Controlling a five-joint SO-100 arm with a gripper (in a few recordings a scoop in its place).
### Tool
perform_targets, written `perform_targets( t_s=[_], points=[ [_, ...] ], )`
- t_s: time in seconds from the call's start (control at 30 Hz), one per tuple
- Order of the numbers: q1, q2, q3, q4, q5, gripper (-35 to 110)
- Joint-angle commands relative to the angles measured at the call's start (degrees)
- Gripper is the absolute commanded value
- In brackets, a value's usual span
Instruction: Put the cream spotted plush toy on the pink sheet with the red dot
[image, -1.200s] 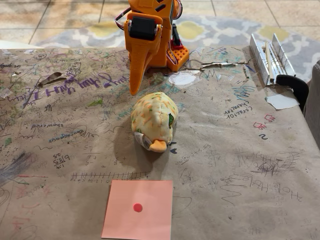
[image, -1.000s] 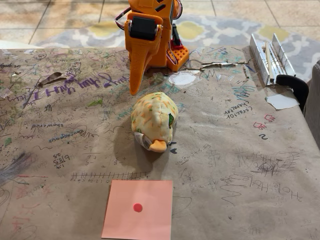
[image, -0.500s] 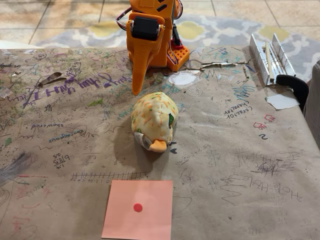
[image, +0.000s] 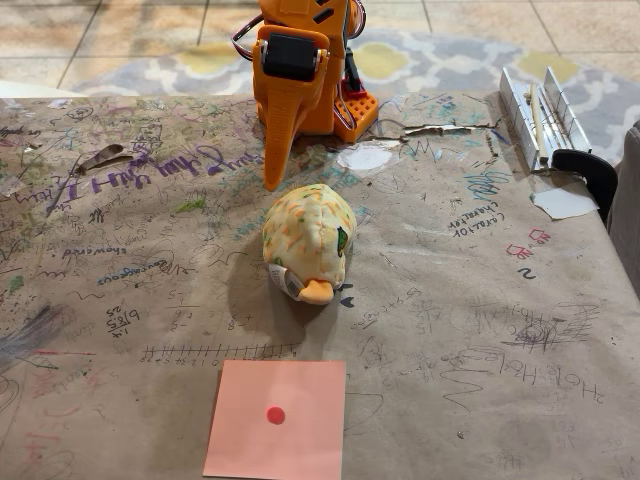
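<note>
The bench (image: 480, 330) is covered with brown paper, and the paper is full of pen scribbles, words, arrows and little drawings. A few white patches show where the paper is torn or taped. Behind the bench is a tan tile floor (image: 120, 35) with a grey rug (image: 440, 60) that has white and yellow shapes on it.

The cream spotted plush toy (image: 308, 238) lies near the middle of the bench. Its orange beak points toward the front edge, and a white tag sticks out beside the beak. The pink sheet with the red dot (image: 277, 418) lies flat at the front of the bench, apart from the toy. Nothing is on the sheet, and its bottom edge is cut off by the picture.

The orange arm (image: 300, 70) stands at the back of the bench, and its top is cut off. The gripper (image: 270, 170) hangs down as one long orange point just behind the toy, and it looks like it does not touch it. I cannot tell if the gripper is spread or pinched, because only one side shows. It holds nothing.

On the right edge lie white metal rails (image: 540, 115) with a black clamp (image: 590, 170). A dark grey thing at the far right is cut off, and I cannot tell what it is.
</note>
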Motion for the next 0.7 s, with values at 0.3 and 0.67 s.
perform_targets(
  t_s=[0.3, 0.67],
  points=[
    [-8.88, 1.14, -0.7, 27.42, -62.05, 0],
    [-7.03, 0.88, -0.7, 27.6, -66.88, 0]
  ],
)
